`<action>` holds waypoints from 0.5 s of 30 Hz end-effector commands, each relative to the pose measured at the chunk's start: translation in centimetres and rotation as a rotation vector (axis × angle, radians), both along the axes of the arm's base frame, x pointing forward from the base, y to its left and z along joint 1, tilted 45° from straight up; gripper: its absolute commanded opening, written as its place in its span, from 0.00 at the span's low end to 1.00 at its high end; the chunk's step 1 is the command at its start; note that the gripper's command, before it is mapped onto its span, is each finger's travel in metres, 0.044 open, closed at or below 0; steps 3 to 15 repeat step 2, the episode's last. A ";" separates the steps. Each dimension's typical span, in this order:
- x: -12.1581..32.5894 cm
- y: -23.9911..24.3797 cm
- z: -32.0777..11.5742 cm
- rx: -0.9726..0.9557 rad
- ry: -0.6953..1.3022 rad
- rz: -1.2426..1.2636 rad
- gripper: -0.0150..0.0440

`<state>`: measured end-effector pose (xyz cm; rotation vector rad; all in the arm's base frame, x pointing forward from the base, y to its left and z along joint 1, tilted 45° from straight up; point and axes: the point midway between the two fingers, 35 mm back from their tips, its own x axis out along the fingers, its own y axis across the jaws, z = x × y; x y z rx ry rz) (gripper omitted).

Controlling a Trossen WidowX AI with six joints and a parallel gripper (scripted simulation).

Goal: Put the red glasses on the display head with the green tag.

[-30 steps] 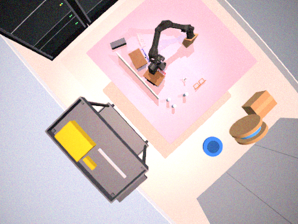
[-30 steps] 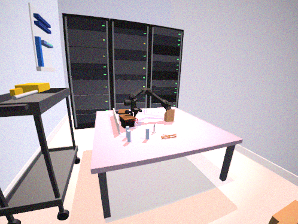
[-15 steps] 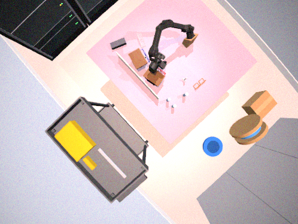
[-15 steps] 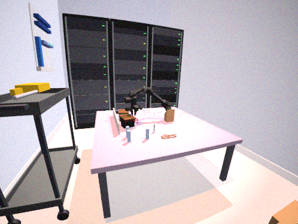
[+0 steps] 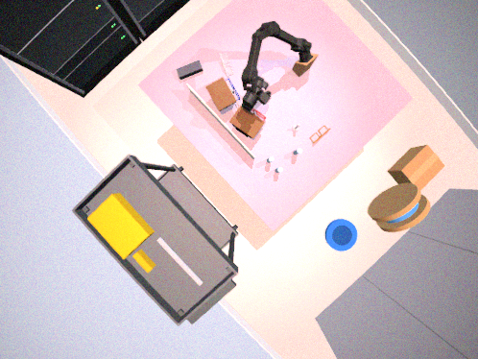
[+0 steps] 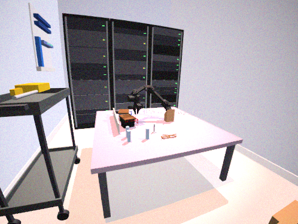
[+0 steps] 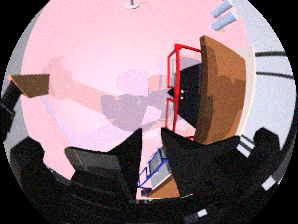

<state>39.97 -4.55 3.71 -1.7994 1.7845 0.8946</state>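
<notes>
The red glasses (image 5: 259, 115) (image 6: 137, 120) (image 7: 178, 65) are at the face of a black head with a brown top (image 5: 247, 124) (image 6: 128, 122) (image 7: 222, 95). In the wrist view the front bar runs across the face and the temples reach back along both sides; their far ends are hidden, and contact with the nose is unclear. My gripper (image 7: 150, 131) is open part way and empty, with its tips off the glasses near one end of the front. The other head (image 5: 221, 93) (image 6: 123, 111) stands behind, with blue glasses (image 5: 233, 89) at its face. No green tag can be made out.
A thin cream panel (image 5: 221, 122) (image 6: 116, 123) stands close behind both heads. Several pale blue cylinders (image 5: 298, 152) (image 6: 147, 133), a small stand (image 5: 295, 128) and orange glasses (image 5: 320, 134) (image 6: 169, 136) are on the table. A dark box (image 5: 190, 70) lies beyond the other head.
</notes>
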 end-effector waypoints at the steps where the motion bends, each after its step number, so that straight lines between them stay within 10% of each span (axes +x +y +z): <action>1: -1.4 0.3 0.3 0.002 0.008 -0.005 0.44; 15: -2.0 0.4 0.6 0.002 0.009 -0.005 0.44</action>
